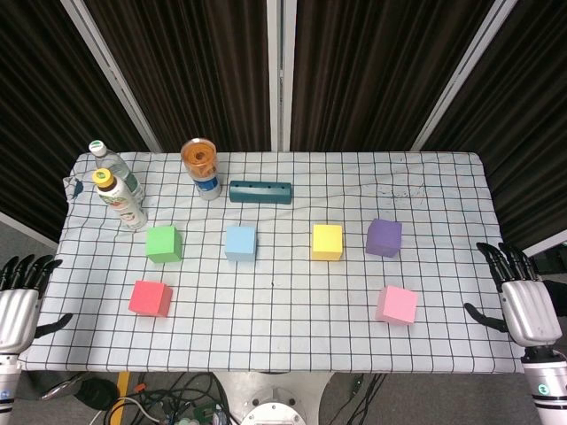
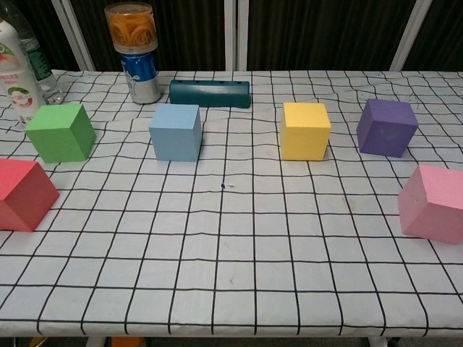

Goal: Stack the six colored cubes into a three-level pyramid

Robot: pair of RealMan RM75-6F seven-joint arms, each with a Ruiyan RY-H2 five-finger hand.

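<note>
Evidently not started: table point(image 1: 443, 292) under a checked cloth, six cubes apart, none stacked. Back row: green point(image 1: 164, 243), blue point(image 1: 240, 242), yellow point(image 1: 327, 242), purple point(image 1: 384, 237). Nearer: red point(image 1: 150, 298) at left, pink point(image 1: 396, 305) at right. All three levels left to build. Behind, well clear: two bottles point(image 1: 120, 190), can point(image 1: 202, 168) with an orange lid, dark teal block point(image 1: 260, 192). Head view alone shows both hands off the table's near corners, left hand point(image 1: 18, 305) and right hand point(image 1: 523, 297), fingers spread, holding nothing. Chest view shows no hands, both bottles only in part, but closer cube faces and a small speck point(image 2: 227, 186) on the cloth.
</note>
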